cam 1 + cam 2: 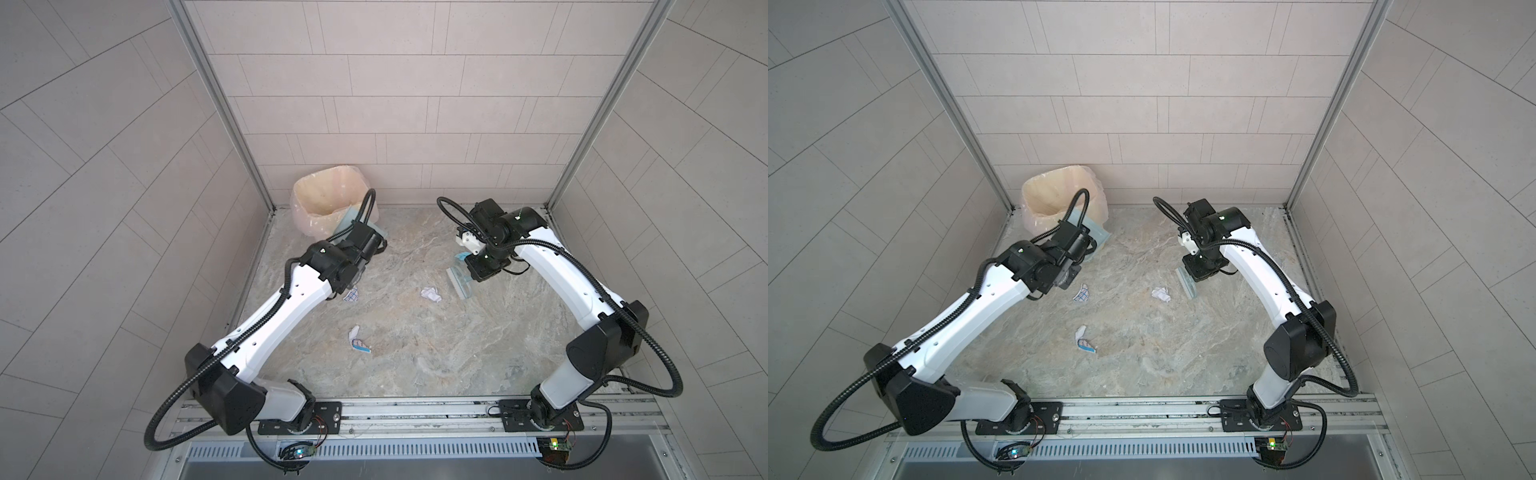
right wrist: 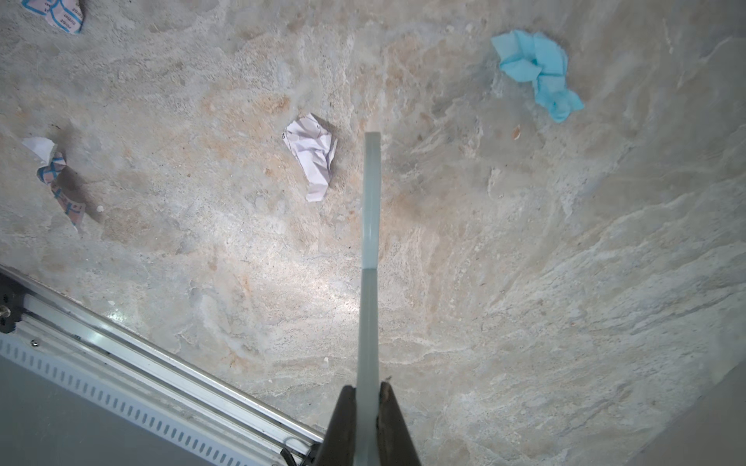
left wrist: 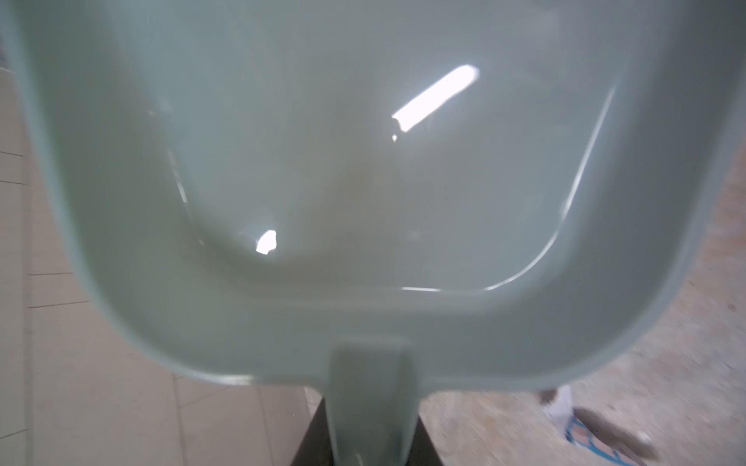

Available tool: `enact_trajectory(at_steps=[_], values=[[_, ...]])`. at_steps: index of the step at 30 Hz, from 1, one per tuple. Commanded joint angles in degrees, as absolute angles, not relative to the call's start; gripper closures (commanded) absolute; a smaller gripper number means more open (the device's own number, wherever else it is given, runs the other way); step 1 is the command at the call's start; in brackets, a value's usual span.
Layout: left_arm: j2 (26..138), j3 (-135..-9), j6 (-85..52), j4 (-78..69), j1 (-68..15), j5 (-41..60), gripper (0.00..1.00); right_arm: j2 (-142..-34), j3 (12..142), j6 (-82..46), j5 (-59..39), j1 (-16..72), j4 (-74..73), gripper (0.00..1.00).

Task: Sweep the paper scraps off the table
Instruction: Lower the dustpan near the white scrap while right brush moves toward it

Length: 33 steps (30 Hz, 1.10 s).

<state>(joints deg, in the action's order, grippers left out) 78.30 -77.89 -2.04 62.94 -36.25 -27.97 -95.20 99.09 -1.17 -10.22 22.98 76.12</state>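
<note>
Your veined grey-beige table (image 1: pixel 436 353) bears crumpled white, blue and grid-printed paper scraps (image 2: pixel 313 155); left gripper (image 3: pixel 369 427) clamps the pale plastic dustpan (image 3: pixel 363 193), right gripper (image 2: pixel 367 403) the pale brush (image 2: pixel 370 242).

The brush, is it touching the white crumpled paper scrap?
Apart. In both top views bare table shows between the brush and the white scrap; the right wrist view agrees.

No text, label, brand or number is showing clearly enough to read. The grid-printed paper scrap (image 2: pixel 56 14) is carrying what looks like tiny blue print inside its boxes, but it is coming through too small and blurred to make out. The white crumpled scrap (image 2: pixel 313 155) is showing a few faint dark marks along one edge, too small to tell as letters or digits. The other grid-printed scrap (image 2: pixel 56 181) is showing only blue lines.
</note>
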Motion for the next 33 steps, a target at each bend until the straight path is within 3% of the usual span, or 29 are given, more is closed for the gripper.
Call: enact_trajectory(at_steps=[1,9,21,33], values=[[76.07,-72.11,-15.29,63.74,-39.73,-17.13,1.0,-97.33,102.06,0.84,-6.68,24.23,76.04,1.0],[79.44,-60.7,-18.14,53.06,-46.63,-6.47,1.0,-104.52,108.06,2.28,-5.35,26.97,76.98,1.0],[88.13,-55.84,-14.79,41.21,-48.56,-2.02,1.0,-108.52,111.01,2.36,-1.89,29.21,80.08,1.0],[93.03,-55.44,-12.48,39.95,-50.56,-0.28,1.0,-110.83,111.66,2.0,2.2,31.1,81.21,1.0]])
